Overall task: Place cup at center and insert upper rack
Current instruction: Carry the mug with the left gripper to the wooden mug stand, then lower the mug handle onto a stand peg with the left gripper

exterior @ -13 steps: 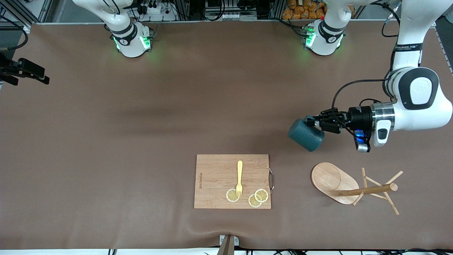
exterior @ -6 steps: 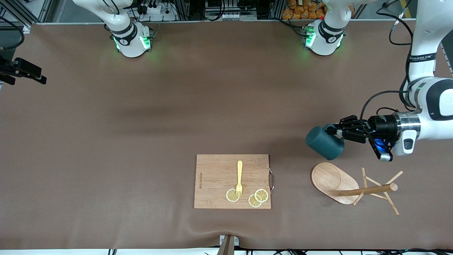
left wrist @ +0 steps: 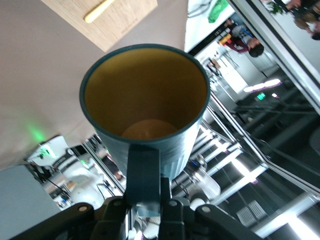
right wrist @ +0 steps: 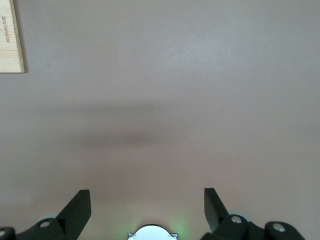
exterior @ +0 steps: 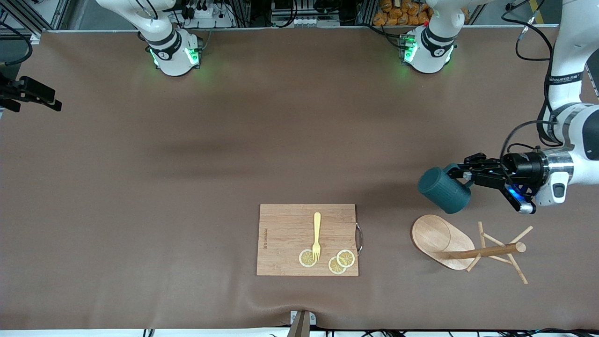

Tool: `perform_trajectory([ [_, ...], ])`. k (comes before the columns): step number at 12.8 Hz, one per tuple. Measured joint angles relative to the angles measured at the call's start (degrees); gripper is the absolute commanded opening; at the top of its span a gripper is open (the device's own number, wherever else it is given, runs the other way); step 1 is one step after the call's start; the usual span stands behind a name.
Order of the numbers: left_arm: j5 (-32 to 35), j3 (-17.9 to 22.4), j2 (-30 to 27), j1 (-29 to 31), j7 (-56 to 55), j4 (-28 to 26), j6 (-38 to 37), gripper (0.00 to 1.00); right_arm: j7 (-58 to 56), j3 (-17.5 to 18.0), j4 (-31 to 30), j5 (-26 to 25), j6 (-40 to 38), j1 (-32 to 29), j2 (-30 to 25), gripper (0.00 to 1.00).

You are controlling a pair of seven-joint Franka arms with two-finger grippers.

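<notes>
My left gripper (exterior: 461, 178) is shut on the loop handle (left wrist: 143, 170) of the dark teal ribbed cup (exterior: 443, 190). It holds the cup tilted on its side in the air, over the table right by the rack's base. The left wrist view looks into the cup's mustard-yellow inside (left wrist: 145, 95); the left gripper (left wrist: 148, 202) clamps the handle there. The upper rack, a light wooden mug tree (exterior: 442, 238), stands upright on its base toward the left arm's end. My right gripper (right wrist: 147, 192) is open and empty, high over bare table.
A rectangular wooden cutting board (exterior: 285, 239) lies near the table's front edge at the middle, with a yellow fork (exterior: 317, 235) and lemon slices (exterior: 340, 262) on it. Its corner shows in the right wrist view (right wrist: 10, 40).
My left gripper has carried the cup toward the left arm's end of the table, closer to the rack's base. The rack and board have not moved. The right arm barely shifted.
</notes>
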Motion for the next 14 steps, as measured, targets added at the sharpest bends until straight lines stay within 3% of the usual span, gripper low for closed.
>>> perform_trajectory([
  [4, -1.11, -0.02, 3.23, 2.7, 0.45, 3.79, -3.25, 0.0, 0.0, 0.05, 0.0, 0.0, 0.0, 0.0, 0.0, 1.0],
  [9, -4.9, -0.02, 3.98, 3.31, 0.64, 4.68, -3.28, 0.0, 0.0, 0.21, 0.0, 0.02, -0.01, 0.02, 0.0, 1.0],
  [14, -6.55, 0.04, 6.56, 3.93, 7.93, 5.44, -2.98, 0.0, 0.0, 0.35, 0.0, 0.02, -0.02, 0.03, 0.01, 1.0],
])
